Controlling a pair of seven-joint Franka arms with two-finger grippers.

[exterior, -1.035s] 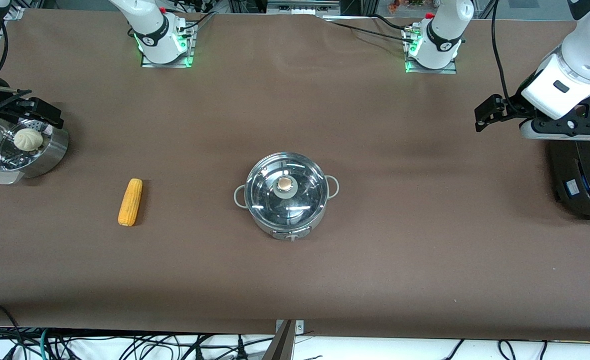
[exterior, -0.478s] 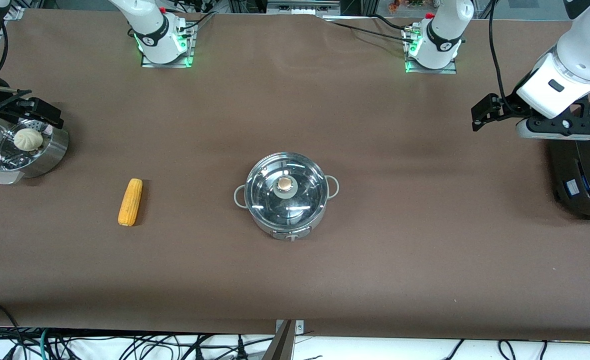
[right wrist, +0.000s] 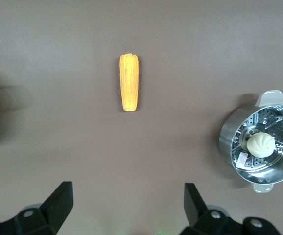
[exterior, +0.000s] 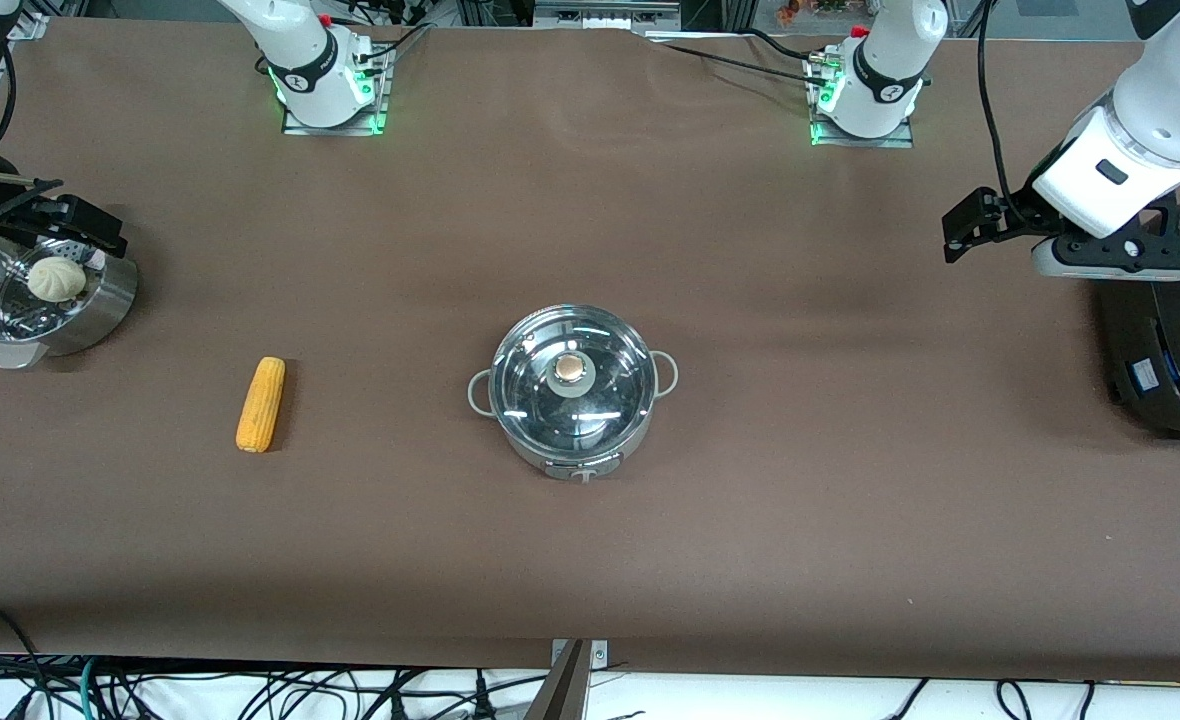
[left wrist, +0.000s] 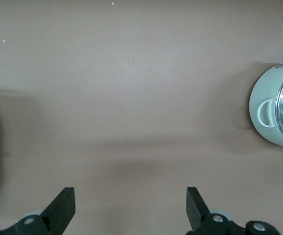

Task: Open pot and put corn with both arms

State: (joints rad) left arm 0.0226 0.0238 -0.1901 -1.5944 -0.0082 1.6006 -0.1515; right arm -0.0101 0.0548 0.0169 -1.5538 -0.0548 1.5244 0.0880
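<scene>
The steel pot [exterior: 572, 395] stands mid-table with its glass lid [exterior: 570, 375] on; part of it shows in the left wrist view [left wrist: 277, 110]. The corn [exterior: 261, 404] lies on the table toward the right arm's end, apart from the pot, and also shows in the right wrist view [right wrist: 129, 89]. My left gripper [left wrist: 130, 208] is open and empty, held high over bare table at the left arm's end, beside the black cooker. My right gripper [right wrist: 127, 205] is open and empty, held high by the steamer basket.
A perforated steel steamer basket [exterior: 100, 300] with a white bun [exterior: 56, 278] stands at the right arm's end. A large black cooker [exterior: 1165, 350] stands at the left arm's end. Brown cloth covers the table.
The left arm's hand has shifted slightly toward its base. The right arm, pot and corn have not moved.
</scene>
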